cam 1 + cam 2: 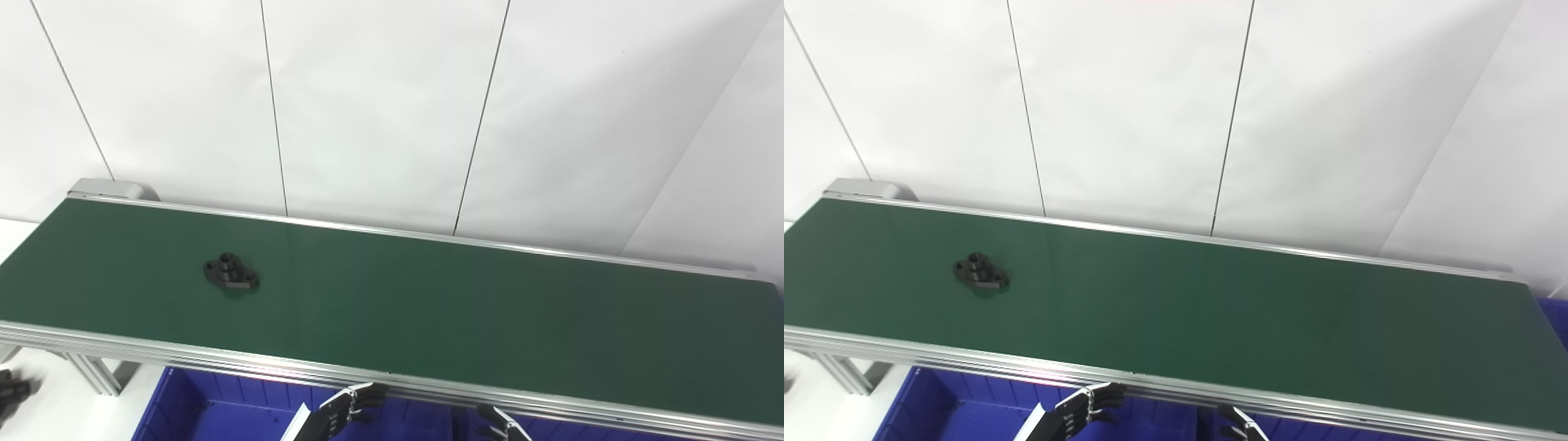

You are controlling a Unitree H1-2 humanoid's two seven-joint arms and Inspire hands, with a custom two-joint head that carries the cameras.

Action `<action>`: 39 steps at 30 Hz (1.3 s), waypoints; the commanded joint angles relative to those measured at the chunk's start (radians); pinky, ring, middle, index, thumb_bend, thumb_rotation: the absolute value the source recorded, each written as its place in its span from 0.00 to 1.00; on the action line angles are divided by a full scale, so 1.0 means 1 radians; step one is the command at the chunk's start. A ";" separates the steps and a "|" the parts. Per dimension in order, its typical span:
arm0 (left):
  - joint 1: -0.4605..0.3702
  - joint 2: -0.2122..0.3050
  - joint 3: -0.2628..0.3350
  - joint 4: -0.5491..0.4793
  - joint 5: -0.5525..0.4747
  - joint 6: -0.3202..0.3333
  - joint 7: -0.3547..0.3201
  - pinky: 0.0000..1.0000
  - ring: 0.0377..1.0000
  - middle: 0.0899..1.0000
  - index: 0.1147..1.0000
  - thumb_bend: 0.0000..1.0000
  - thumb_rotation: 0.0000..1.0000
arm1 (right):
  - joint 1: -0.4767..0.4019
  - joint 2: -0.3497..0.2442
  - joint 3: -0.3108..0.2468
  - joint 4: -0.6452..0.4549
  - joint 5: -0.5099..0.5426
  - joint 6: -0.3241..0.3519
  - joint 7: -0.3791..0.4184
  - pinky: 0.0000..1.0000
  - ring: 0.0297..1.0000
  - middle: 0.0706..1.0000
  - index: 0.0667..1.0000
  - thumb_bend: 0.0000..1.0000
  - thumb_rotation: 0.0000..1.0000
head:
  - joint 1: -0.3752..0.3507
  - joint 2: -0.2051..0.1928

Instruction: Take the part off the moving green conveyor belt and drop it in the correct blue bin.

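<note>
Left eye view: black flanged part [231,274] lying flat on green conveyor belt [429,306], toward left end, well apart from both hands. Left hand [349,404] and right hand [502,425] low at near rail, above blue bin [184,404]; probably parked there awaiting part's arrival. Left fingers loosely curled, empty; right hand mostly cropped, openness not discernible.

Right eye view: same part [980,272] on belt [1213,306]. Left hand [1087,407] holding nothing. Bin [925,404] interior visible only partly, no contents seen; second blue bin [1557,318] edge at far right, contents hidden.
</note>
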 commanded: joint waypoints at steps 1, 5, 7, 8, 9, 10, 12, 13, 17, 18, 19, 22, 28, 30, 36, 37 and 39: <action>-0.010 -0.013 -0.002 -0.025 0.005 -0.035 0.008 0.73 0.79 0.79 0.75 0.83 0.67 | -0.011 -0.003 -0.002 -0.029 0.005 -0.053 -0.010 0.74 0.79 0.86 0.83 0.82 0.86 | 0.002 -0.001; -0.014 -0.016 -0.001 -0.019 0.002 -0.038 0.008 0.73 0.79 0.79 0.75 0.83 0.66 | -0.013 -0.009 0.001 -0.032 -0.002 -0.053 -0.018 0.74 0.79 0.86 0.83 0.83 0.86 | 0.003 -0.001; -0.014 -0.018 0.000 -0.020 0.002 -0.037 0.006 0.73 0.79 0.79 0.75 0.83 0.66 | -0.011 -0.016 0.006 -0.044 -0.014 -0.053 -0.028 0.74 0.79 0.86 0.83 0.83 0.84 | 0.006 0.000; -0.014 -0.019 0.000 -0.021 0.003 -0.035 0.006 0.73 0.79 0.79 0.75 0.84 0.66 | -0.010 -0.023 0.013 -0.053 -0.029 -0.053 -0.042 0.74 0.79 0.86 0.83 0.82 0.84 | 0.010 0.001; -0.013 -0.019 0.001 -0.022 0.006 -0.034 0.007 0.73 0.79 0.79 0.75 0.84 0.66 | -0.009 -0.031 0.021 -0.063 -0.047 -0.053 -0.062 0.74 0.79 0.86 0.84 0.81 0.84 | 0.010 0.001; -0.013 -0.019 0.001 -0.024 0.009 -0.032 0.006 0.73 0.79 0.79 0.75 0.84 0.67 | -0.006 -0.040 0.029 -0.080 -0.061 -0.053 -0.084 0.73 0.79 0.86 0.84 0.81 0.82 | 0.011 0.001; -0.012 -0.018 0.002 -0.025 0.010 -0.030 0.006 0.73 0.79 0.79 0.75 0.84 0.68 | 0.000 -0.057 0.046 -0.115 -0.080 -0.053 -0.134 0.74 0.80 0.87 0.86 0.80 0.80 | 0.009 -0.002; -0.012 -0.017 0.002 -0.024 0.010 -0.030 0.005 0.73 0.79 0.79 0.76 0.84 0.68 | 0.003 -0.065 0.055 -0.130 -0.087 -0.053 -0.159 0.73 0.80 0.86 0.86 0.81 0.80 | 0.009 -0.003; -0.010 -0.016 0.004 -0.022 0.003 -0.030 0.001 0.73 0.79 0.80 0.76 0.84 0.67 | 0.018 -0.091 0.084 -0.209 -0.091 -0.053 -0.240 0.72 0.80 0.85 0.86 0.85 0.79 | 0.004 -0.003; -0.011 -0.016 0.004 -0.022 0.004 -0.030 0.001 0.73 0.80 0.79 0.76 0.84 0.67 | 0.021 -0.101 0.093 -0.236 -0.107 -0.053 -0.265 0.72 0.79 0.84 0.86 0.86 0.80 | 0.001 -0.001; -0.012 -0.016 0.004 -0.021 0.006 -0.031 0.001 0.73 0.80 0.79 0.76 0.85 0.67 | 0.021 -0.116 0.107 -0.262 -0.133 -0.053 -0.300 0.71 0.79 0.84 0.86 0.87 0.80 | 0.001 -0.001; -0.014 -0.017 0.004 -0.022 0.009 -0.026 0.001 0.74 0.80 0.79 0.75 0.85 0.68 | 0.015 -0.158 0.149 -0.333 -0.197 -0.053 -0.390 0.70 0.79 0.84 0.85 0.84 0.78 | -0.006 0.002; -0.023 -0.019 0.001 -0.012 0.005 -0.035 0.000 0.73 0.79 0.79 0.76 0.83 0.67 | -0.027 -0.157 0.156 -0.445 -0.255 -0.053 -0.418 0.68 0.76 0.82 0.82 0.81 0.73 | -0.017 0.007; -0.026 -0.021 0.001 -0.008 0.006 -0.036 0.001 0.73 0.79 0.79 0.76 0.83 0.68 | -0.053 -0.129 0.131 -0.450 -0.269 -0.053 -0.394 0.66 0.75 0.82 0.81 0.85 0.76 | -0.016 0.006; -0.027 -0.026 -0.003 -0.006 0.018 -0.036 0.006 0.73 0.79 0.80 0.77 0.83 0.69 | -0.154 -0.049 0.053 -0.442 -0.330 -0.008 -0.300 0.68 0.77 0.84 0.81 0.86 0.80 | -0.011 0.007; -0.026 -0.027 -0.003 -0.008 0.024 -0.034 0.008 0.73 0.79 0.80 0.77 0.83 0.69 | -0.167 -0.041 0.043 -0.444 -0.335 0.002 -0.283 0.69 0.78 0.84 0.81 0.85 0.80 | -0.011 0.007; -0.023 -0.030 -0.002 -0.014 0.033 -0.024 0.010 0.73 0.80 0.80 0.77 0.85 0.70 | -0.186 -0.027 0.023 -0.448 -0.348 0.017 -0.253 0.71 0.79 0.84 0.81 0.85 0.80 | -0.009 0.007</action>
